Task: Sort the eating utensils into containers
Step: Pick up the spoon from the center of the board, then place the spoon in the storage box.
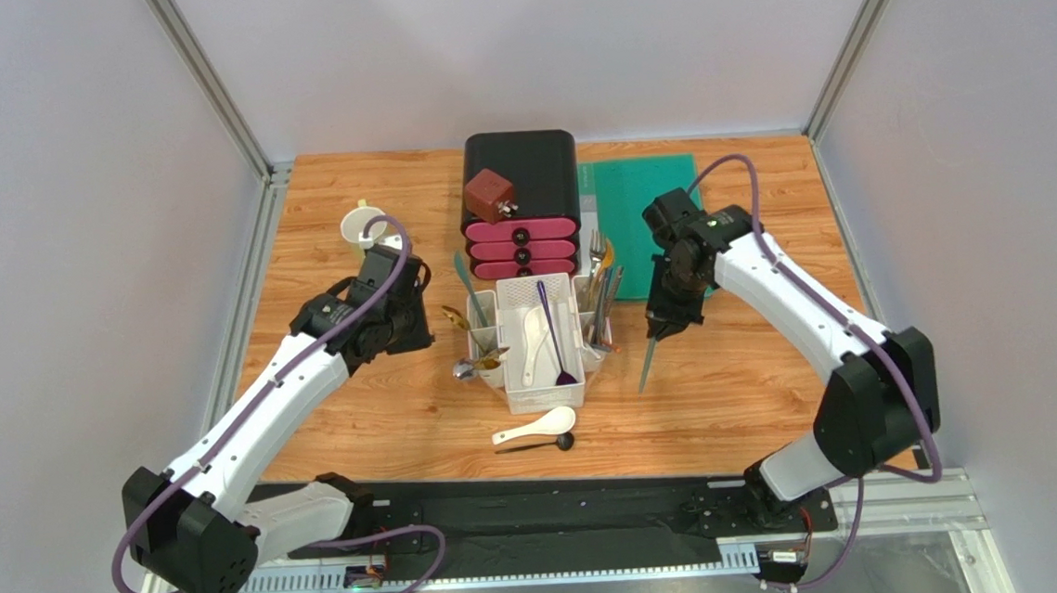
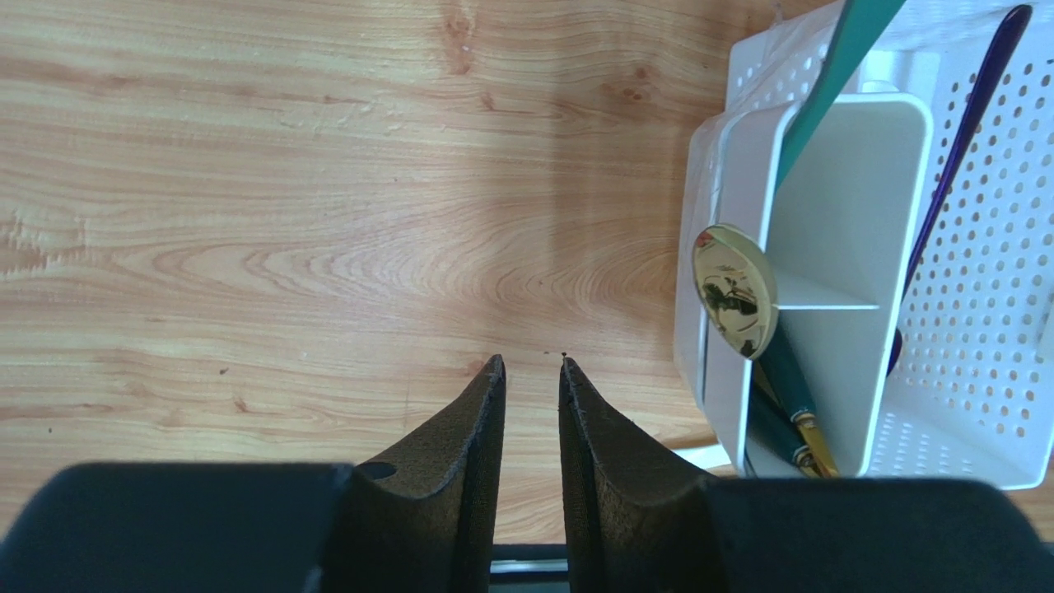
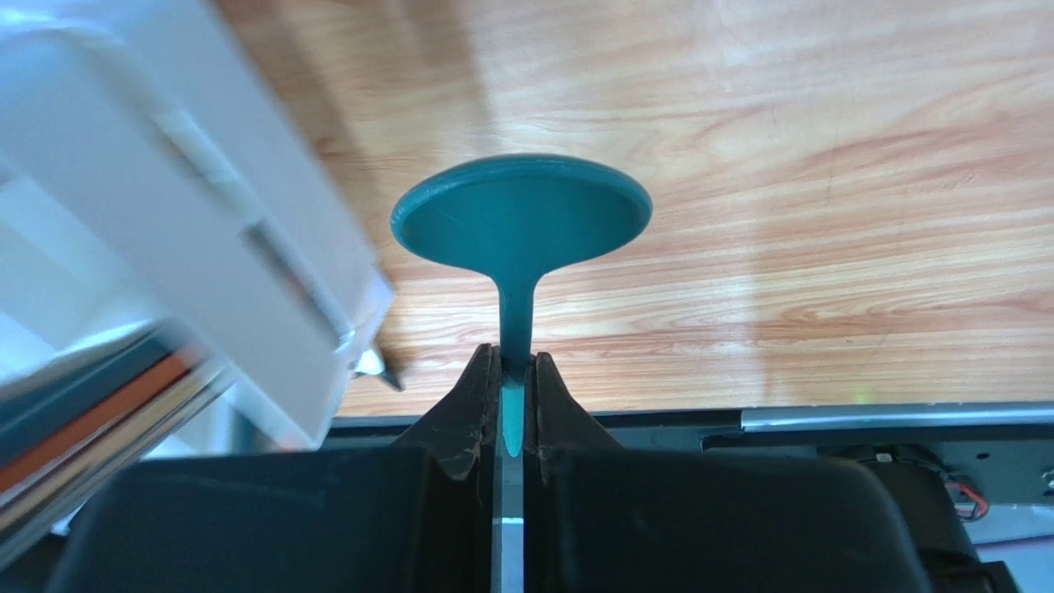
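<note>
My right gripper [image 3: 507,358] is shut on the thin handle of a teal spoon [image 3: 522,213], whose round bowl points away over the wood. From above, that gripper [image 1: 665,323] hangs just right of the white caddy [image 1: 533,383], the teal spoon [image 1: 649,359] slanting down from it. My left gripper [image 2: 532,361] is open a little, empty, over bare wood left of the caddy [image 2: 804,185]. A gold spoon [image 2: 734,290] and a purple spoon [image 2: 977,111] stand in the caddy. A white ceramic soup spoon [image 1: 536,427] lies on the table in front.
Behind the caddy stands a black-and-pink drawer box [image 1: 525,227] with a red-brown block [image 1: 489,195] on it. A green mat [image 1: 643,212] lies at the back right, a pale yellow mug [image 1: 365,227] at the back left. A small dark spoon [image 1: 563,442] lies beside the white one.
</note>
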Available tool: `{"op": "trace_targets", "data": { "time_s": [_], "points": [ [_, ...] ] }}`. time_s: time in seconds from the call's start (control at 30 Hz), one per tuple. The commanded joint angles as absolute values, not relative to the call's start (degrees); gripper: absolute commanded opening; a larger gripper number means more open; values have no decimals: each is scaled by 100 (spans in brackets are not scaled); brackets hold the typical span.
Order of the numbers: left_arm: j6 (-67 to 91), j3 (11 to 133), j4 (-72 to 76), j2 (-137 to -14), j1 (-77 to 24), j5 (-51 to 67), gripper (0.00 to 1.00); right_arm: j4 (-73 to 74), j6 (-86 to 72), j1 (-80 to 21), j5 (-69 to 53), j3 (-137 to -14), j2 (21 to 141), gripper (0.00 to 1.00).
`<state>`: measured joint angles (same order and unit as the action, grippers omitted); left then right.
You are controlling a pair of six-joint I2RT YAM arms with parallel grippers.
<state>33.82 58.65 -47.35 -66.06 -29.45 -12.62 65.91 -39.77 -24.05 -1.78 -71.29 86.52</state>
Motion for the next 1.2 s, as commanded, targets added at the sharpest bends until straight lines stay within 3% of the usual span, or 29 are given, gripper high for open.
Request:
{"op": "trace_targets", "data": {
  "time_s": [0.0, 0.13, 0.3, 0.5, 0.63, 0.8, 1.17],
  "points": [
    [3577, 5740, -4649, -6381, -2848, -1389, 28, 7548, -3613, -2373, 315, -8066, 8087, 0],
    [3542, 5722, -4623, -6468, -2786, -1388, 29, 8225, -3288, -2557, 475, -9785, 8164, 0],
    [3524, 5976, -4693, -6828, -2742, -1389, 27, 8263, -3252, -2628, -199, -10836, 8297, 0],
    [3551, 6415, -4860, -7180, -2742, -1423, 24, 6954, -3173, -2680, -1719, -10407, 8393, 0],
    [3629, 6671, -4975, -7505, -2742, -1608, 24, 6303, -3033, -2935, -1995, -10292, 8656, 0],
    [3849, 6881, -5176, -7831, -2742, -1476, 29, 6302, -2795, -3067, -2443, -10617, 9210, 0],
    [3946, 6750, -5405, -7489, -2733, -1740, 28, 6407, -2496, -3489, -2682, -10819, 10011, 0]
  ]
}}
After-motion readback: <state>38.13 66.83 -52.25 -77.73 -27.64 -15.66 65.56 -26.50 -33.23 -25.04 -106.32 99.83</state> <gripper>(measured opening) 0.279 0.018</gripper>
